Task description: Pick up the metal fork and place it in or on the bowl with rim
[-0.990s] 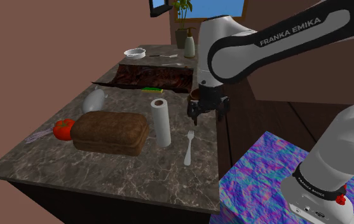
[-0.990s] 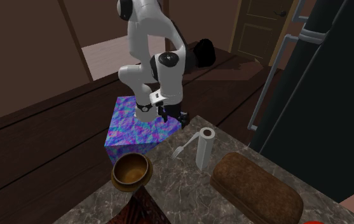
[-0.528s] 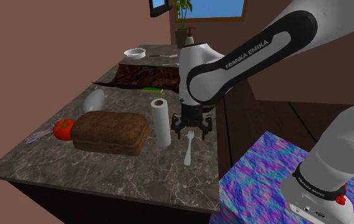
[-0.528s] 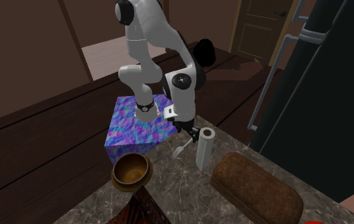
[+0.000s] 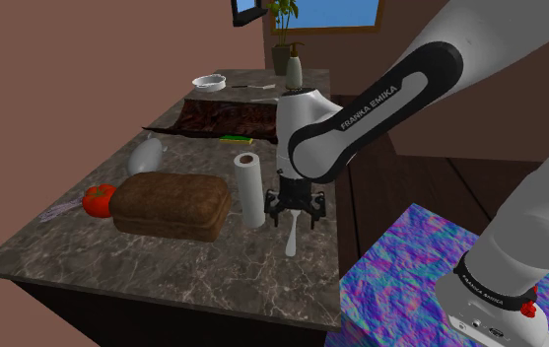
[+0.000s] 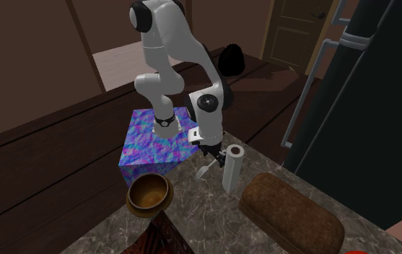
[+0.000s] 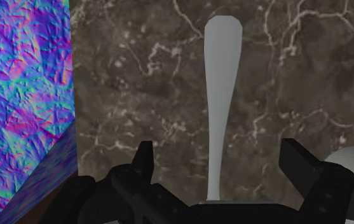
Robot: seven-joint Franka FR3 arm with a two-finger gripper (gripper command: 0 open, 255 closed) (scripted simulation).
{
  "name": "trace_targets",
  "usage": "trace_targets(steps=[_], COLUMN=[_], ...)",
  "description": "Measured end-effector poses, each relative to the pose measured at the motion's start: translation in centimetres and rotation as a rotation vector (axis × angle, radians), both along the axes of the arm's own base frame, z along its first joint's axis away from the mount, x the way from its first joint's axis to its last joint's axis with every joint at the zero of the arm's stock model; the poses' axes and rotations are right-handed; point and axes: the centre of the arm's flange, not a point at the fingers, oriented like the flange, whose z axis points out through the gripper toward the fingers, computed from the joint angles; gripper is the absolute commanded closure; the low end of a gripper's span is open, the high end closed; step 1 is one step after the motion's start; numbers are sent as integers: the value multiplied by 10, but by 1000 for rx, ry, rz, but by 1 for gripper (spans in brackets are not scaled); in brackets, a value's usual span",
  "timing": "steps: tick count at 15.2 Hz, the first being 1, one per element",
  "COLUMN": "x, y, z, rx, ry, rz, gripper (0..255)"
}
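Dark veined stone makes the counter [image 5: 164, 266], with brown walls behind. The black pincer [image 7: 218, 156] hangs low over it, its fingers wide apart and holding nothing. The pale grey metal fork [image 7: 223, 76] lies flat directly under the pincer, its thin neck between the fingers and not touched by them.

To do the grasp well, I think the pincer [image 5: 292, 212] should go straight down and close across the narrow neck, keeping clear of the white paper roll [image 5: 250, 190] just beside it. The brown round bowl with rim [image 6: 149, 193] stands well apart from the pincer, farther along the counter.

The tines are hidden below the pincer, and I cannot tell if the fingertips touch the stone.
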Motion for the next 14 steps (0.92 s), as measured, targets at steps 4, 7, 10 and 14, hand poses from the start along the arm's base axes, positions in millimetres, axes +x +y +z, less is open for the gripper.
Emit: trace_targets(steps=[4,7,10,14], x=[1,1,1,1], y=[2,2,2,2], z=[-3,-3,-3,-3], rx=[0,0,0,0], ry=[-1,-1,-1,-1], rz=[0,0,0,0], gripper=[0,255,255,255])
